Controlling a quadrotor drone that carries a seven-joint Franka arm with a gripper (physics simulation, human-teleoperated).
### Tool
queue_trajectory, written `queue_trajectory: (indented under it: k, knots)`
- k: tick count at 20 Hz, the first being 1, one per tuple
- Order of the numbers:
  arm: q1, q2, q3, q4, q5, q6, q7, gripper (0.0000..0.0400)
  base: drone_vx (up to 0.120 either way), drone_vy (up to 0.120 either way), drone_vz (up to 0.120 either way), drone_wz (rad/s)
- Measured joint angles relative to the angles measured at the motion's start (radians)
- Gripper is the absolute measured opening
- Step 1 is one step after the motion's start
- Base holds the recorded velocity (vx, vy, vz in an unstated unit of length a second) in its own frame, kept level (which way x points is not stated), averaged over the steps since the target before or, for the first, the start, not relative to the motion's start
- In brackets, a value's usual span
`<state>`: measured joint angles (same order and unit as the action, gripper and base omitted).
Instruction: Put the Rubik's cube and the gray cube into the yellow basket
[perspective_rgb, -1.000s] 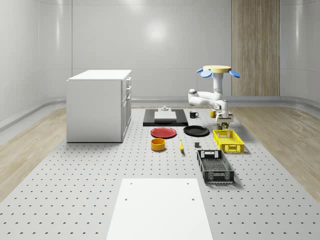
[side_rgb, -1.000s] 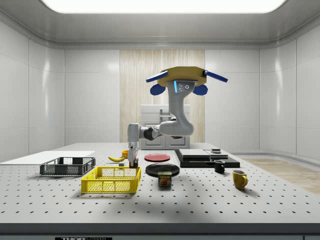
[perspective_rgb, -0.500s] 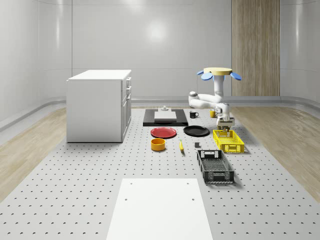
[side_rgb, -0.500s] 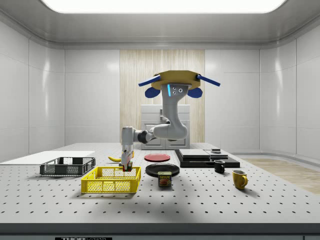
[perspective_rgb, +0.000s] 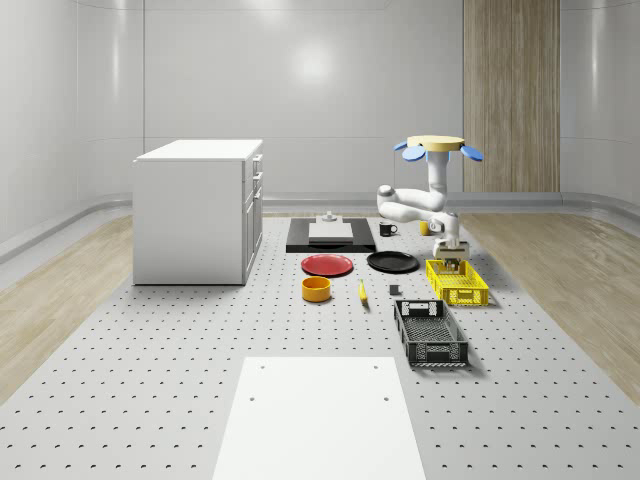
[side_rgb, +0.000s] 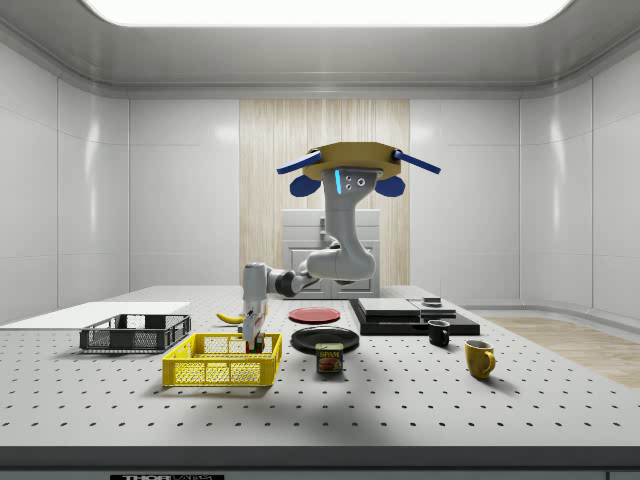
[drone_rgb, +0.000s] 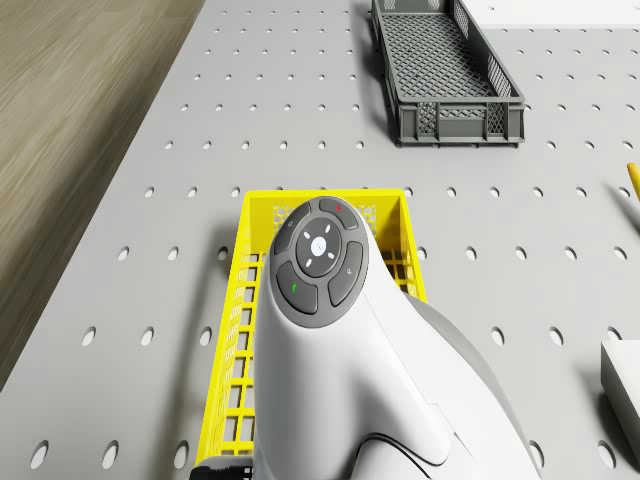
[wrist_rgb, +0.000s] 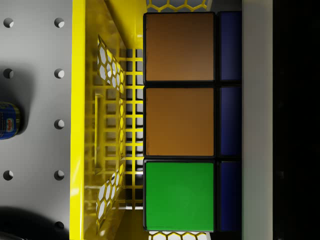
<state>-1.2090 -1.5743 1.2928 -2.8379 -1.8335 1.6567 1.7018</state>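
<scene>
Fingers (side_rgb: 254, 340) clamped on the Rubik's cube (wrist_rgb: 180, 120), I lower it inside the yellow basket (perspective_rgb: 456, 283), drone (side_rgb: 349, 168) hovering above the desk (perspective_rgb: 150, 380).

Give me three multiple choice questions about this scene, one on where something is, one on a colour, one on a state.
1. Where is the drone?
A. hovering above the table
B. resting on the cabinet
C. landed on the floor

2. What colour is the plate next to the black plate?
A. blue
B. red
C. white

3. What is the gripper doing?
A. hanging empty
B. holding a mug
C. holding the Rubik's cube at the yellow basket

Answers: 1 A, the side view shows it airborne. 2 B, seen in the whole-scene view. 3 C, the wrist view shows the cube's tiles over the basket floor.
</scene>
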Motion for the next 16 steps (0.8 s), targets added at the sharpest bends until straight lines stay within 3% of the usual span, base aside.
queue_trajectory:
  k: [12, 16]
  knots:
    - [-0.023, 0.011, -0.118, 0.036, -0.113, 0.036, 0.001, 0.0325, 0.000, 0.000, 0.000, 0.000]
    - [-0.026, 0.018, -0.139, 0.044, -0.135, 0.039, 0.000, 0.0367, 0.000, 0.000, 0.000, 0.000]
